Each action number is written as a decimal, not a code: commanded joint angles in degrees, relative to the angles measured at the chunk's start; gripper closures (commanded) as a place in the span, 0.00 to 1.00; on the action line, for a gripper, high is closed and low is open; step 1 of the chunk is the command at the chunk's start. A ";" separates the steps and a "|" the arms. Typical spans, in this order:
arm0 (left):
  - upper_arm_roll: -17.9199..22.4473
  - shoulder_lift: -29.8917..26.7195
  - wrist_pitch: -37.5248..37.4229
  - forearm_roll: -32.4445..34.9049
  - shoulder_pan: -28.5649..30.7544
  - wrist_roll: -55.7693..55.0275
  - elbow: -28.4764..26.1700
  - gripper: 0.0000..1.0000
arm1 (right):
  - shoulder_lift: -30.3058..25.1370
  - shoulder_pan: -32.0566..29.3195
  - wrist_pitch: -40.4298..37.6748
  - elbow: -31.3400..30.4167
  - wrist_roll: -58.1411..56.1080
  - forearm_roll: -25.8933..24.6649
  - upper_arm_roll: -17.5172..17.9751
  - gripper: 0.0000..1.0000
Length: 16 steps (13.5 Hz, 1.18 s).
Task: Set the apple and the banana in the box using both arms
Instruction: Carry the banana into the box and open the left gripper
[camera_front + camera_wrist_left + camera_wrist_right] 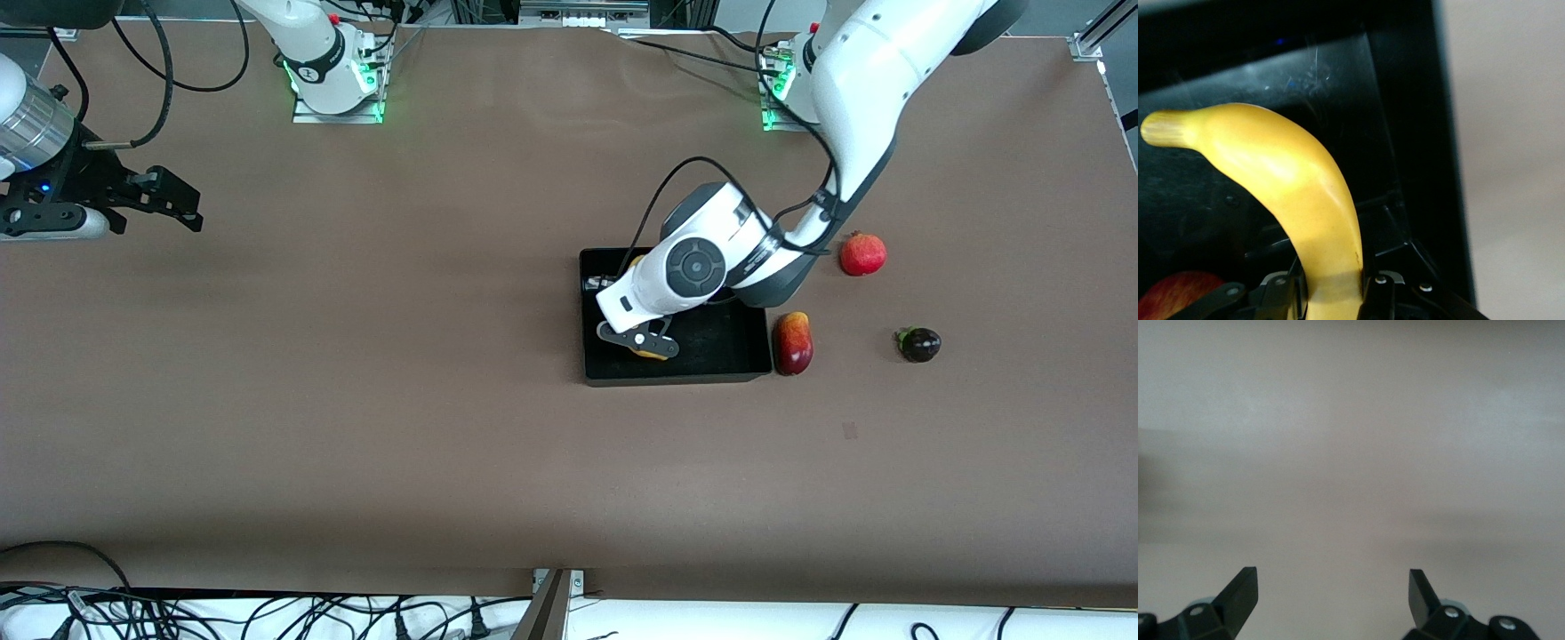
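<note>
The black box [676, 378] sits mid-table. My left gripper [642, 342] is above it and is shut on the yellow banana [652, 354]. In the left wrist view the banana [1285, 173] curves away from between my fingers [1379, 293] over the box floor [1405, 133], and my left gripper [1335, 293] pinches it near one end. The red apple [1171, 293] lies in the box; the arm hides it in the front view. My right gripper [173, 200] waits open and empty above bare table at the right arm's end, with its fingers spread wide [1333, 587].
A red pomegranate [862, 254], a dark red-and-orange mango-like fruit [793, 343] touching the box's outer wall, and a small dark purple fruit [919, 344] lie on the table toward the left arm's end. Cables hang at the table's near edge.
</note>
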 commanded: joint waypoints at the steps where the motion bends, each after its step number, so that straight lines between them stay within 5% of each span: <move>1: 1.43 2.63 2.20 0.79 -1.24 -0.26 0.25 1.00 | 0.30 -0.81 -1.00 0.99 -0.48 -0.47 0.51 0.00; 2: 1.78 3.95 4.13 0.79 -1.24 -0.25 0.34 1.00 | 0.30 -0.81 -1.00 0.99 -0.48 -0.47 0.51 0.00; 3: 2.22 4.13 4.76 0.79 -1.24 -0.25 0.51 0.81 | 0.30 -0.81 -1.00 0.99 -0.48 -0.47 0.42 0.00; 4: 2.40 4.05 4.77 0.79 -1.15 -0.25 0.51 0.25 | 0.30 -0.81 -1.00 0.99 -0.57 -0.47 0.51 0.00; 5: 2.49 3.61 4.51 0.88 -0.63 -0.16 0.60 0.00 | 0.30 -0.81 -1.00 0.99 -0.57 -0.47 0.42 0.00; 7: 2.57 0.21 1.45 0.88 -0.10 -0.60 0.86 0.00 | 0.30 -0.81 -1.00 0.99 -0.57 -0.47 0.42 0.00; 13: 5.03 -23.07 -25.25 2.64 3.85 0.01 1.48 0.00 | 0.30 -0.81 -1.00 0.99 -0.57 -0.03 0.42 0.00; 16: 6.25 -30.38 -28.89 1.15 9.82 11.13 2.45 0.00 | 0.30 -0.81 -1.00 0.99 -0.57 0.15 0.42 0.00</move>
